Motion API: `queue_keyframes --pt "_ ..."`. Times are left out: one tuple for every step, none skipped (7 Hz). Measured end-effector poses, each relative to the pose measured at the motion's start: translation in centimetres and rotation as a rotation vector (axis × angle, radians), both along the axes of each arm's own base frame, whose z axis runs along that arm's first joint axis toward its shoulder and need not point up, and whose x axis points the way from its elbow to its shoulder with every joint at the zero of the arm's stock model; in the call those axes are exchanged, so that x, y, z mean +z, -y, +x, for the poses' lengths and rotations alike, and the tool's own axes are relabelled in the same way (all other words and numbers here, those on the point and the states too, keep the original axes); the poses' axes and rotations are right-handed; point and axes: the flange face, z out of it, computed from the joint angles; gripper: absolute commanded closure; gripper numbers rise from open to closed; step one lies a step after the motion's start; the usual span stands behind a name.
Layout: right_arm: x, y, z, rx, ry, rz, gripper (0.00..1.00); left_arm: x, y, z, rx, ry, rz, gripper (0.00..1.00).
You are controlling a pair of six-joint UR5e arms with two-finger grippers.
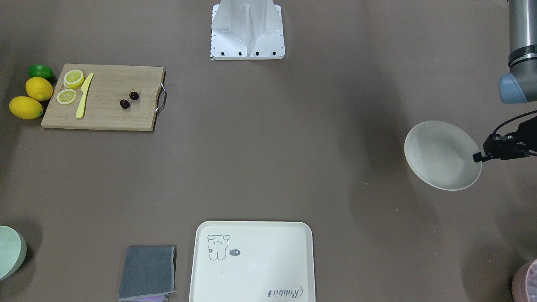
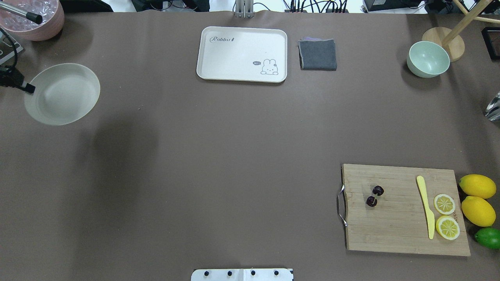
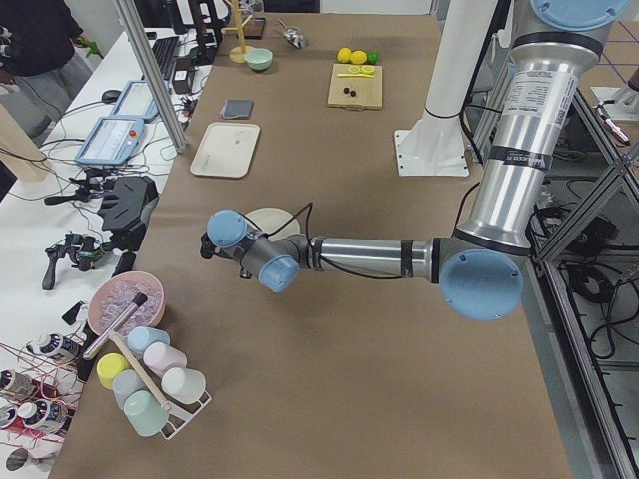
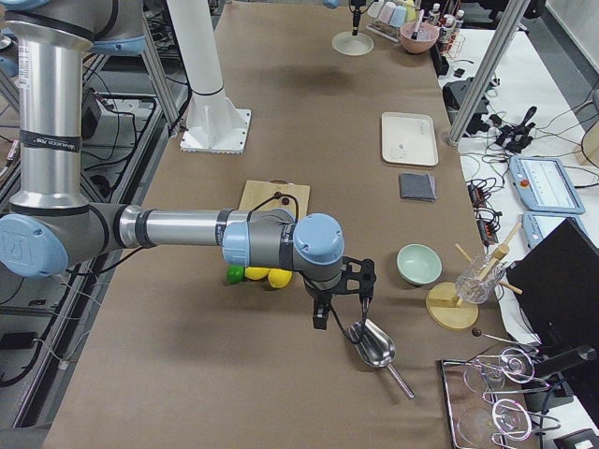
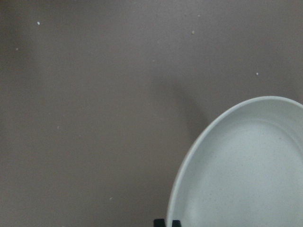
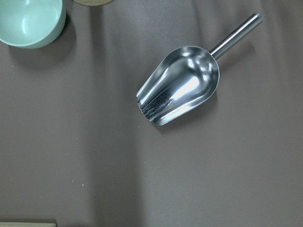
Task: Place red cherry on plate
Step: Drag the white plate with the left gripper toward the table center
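The red cherry (image 1: 129,100) (image 2: 375,196), a dark pair joined by stems, lies on a wooden cutting board (image 2: 394,230) on the robot's right. The plate (image 2: 62,93) (image 1: 440,155) (image 5: 251,179), round and cream-white, is at the far left of the table. My left gripper (image 2: 30,89) (image 1: 478,157) is at the plate's outer rim, its fingertips (image 5: 165,222) close together on the rim. My right gripper (image 4: 339,304) hovers over a metal scoop (image 6: 180,85), far from the cherry, and it is open.
On the board lie a yellow knife (image 2: 425,207) and two lemon slices (image 2: 444,203). Two lemons (image 2: 477,186) and a lime (image 2: 488,237) sit beside it. A rabbit tray (image 2: 242,54), grey cloth (image 2: 318,54) and green bowl (image 2: 428,59) line the far side.
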Motion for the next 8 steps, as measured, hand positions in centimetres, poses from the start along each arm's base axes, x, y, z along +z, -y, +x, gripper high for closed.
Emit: queue_keyframes --pt "0.2 -0.2 0.0 -0.001 0.0 -0.003 0.0 -5.2 0.4 3.4 -0.014 -0.024 -0.044 1.0" --pt "0.3 -0.3 -0.1 -0.001 0.001 -0.006 0.0 -10.6 -0.4 8.2 -0.031 -0.032 -0.08 1.0" --pt "0.4 -0.4 -0.1 -0.001 0.0 -0.007 0.0 -15.5 -2.4 14.0 -0.055 -0.032 -0.108 1.0" --pt "0.5 -0.4 -0.1 -0.001 0.0 -0.009 0.0 -19.3 -5.0 19.5 -0.075 -0.037 -0.131 1.0" --pt "0.6 -0.6 -0.1 -0.001 0.0 -0.012 0.0 -22.3 -7.5 24.7 -0.093 -0.043 -0.152 1.0" --pt "0.6 -0.7 -0.1 -0.001 0.001 -0.013 0.0 -24.4 -9.9 29.0 -0.115 -0.046 -0.166 1.0" --pt "0.7 -0.7 -0.1 -0.001 0.002 -0.014 0.0 -25.6 -12.3 32.5 -0.139 -0.045 -0.172 1.0" --pt "0.7 -0.8 -0.1 -0.001 0.003 -0.014 0.0 -26.1 -14.4 35.1 -0.158 -0.04 -0.171 1.0"
